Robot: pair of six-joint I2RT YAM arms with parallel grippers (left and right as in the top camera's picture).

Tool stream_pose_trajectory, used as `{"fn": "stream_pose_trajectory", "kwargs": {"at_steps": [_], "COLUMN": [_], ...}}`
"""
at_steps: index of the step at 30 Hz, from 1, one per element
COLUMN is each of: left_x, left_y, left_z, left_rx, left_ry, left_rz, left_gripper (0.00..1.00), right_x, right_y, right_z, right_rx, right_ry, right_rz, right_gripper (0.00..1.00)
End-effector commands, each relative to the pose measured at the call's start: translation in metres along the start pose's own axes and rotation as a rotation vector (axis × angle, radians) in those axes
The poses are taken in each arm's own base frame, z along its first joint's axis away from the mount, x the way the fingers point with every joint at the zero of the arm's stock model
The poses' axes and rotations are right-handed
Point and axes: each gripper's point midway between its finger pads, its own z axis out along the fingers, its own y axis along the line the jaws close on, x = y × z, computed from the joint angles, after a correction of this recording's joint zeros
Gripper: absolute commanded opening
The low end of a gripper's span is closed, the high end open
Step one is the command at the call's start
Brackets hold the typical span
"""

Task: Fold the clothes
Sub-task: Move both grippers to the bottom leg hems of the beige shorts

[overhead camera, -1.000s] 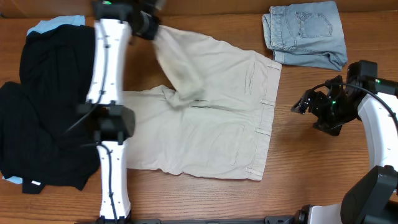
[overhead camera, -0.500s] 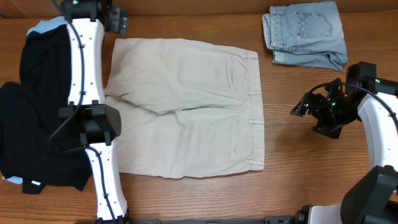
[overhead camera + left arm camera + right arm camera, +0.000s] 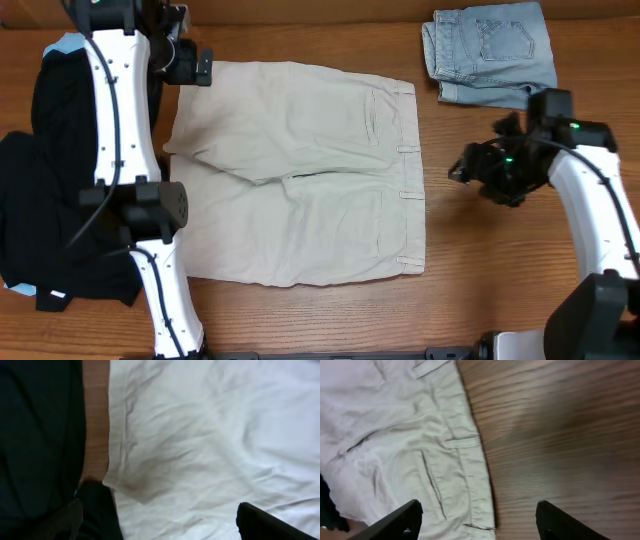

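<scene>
Table (image 3: 470,300): brown wood.
Shorts (image 3: 300,170): mid-table, spread flat, waistband toward the right arm; no fold made yet, all folding left to do.
Left gripper (image 3: 175,520): wide open, empty, over a leg-hem corner.
Right gripper (image 3: 480,525): part open, empty, just beside the waistband.
Writing: none readable.

The shorts (image 3: 300,170) lie flat in the middle of the table (image 3: 330,320), waistband toward my right, legs toward my left. A heap of garments (image 3: 60,200) lies left of them. Folded denim shorts (image 3: 490,55) lie at the far right corner. My left gripper (image 3: 192,67) is over the shorts' far left corner, and my right gripper (image 3: 460,172) is just right of the waistband.
</scene>
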Motion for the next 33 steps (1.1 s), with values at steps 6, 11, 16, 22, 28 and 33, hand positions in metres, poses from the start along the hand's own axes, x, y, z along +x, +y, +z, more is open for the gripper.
{"fn": "stream_pose_trajectory", "kwargs": {"at_steps": [6, 11, 16, 22, 28, 33], "left_x": [0.015, 0.051, 0.107, 0.189, 0.255, 0.302], "left_y": [-0.026, -0.034, -0.03, -0.009, 0.014, 0.036], "left_z": [-0.167, -0.216, -0.213, -0.159, -0.082, -0.026], "left_rx": [0.04, 0.048, 0.018, -0.1, -0.23, -0.4], "left_ry": [-0.352, -0.416, -0.316, -0.103, -0.049, -0.014], "left_rz": [-0.063, -0.085, -0.161, -0.349, -0.736, -1.046], "left_gripper": [1.0, 1.0, 1.0, 1.0, 1.0, 1.0], "right_x": [0.019, 0.049, 0.077, 0.108, 0.14, 0.144], "right_y": [0.045, 0.059, 0.05, 0.03, 0.008, 0.009], "right_z": [-0.062, -0.091, -0.101, -0.076, -0.023, 0.0], "right_rx": [0.064, 0.034, 0.084, 0.181, 0.25, 0.212], "right_ry": [-0.239, -0.307, -0.318, -0.232, -0.109, -0.071], "right_rz": [-0.09, -0.095, -0.041, 0.116, 0.215, 0.166], "right_gripper": [0.77, 0.81, 0.84, 0.87, 0.96, 1.0]}}
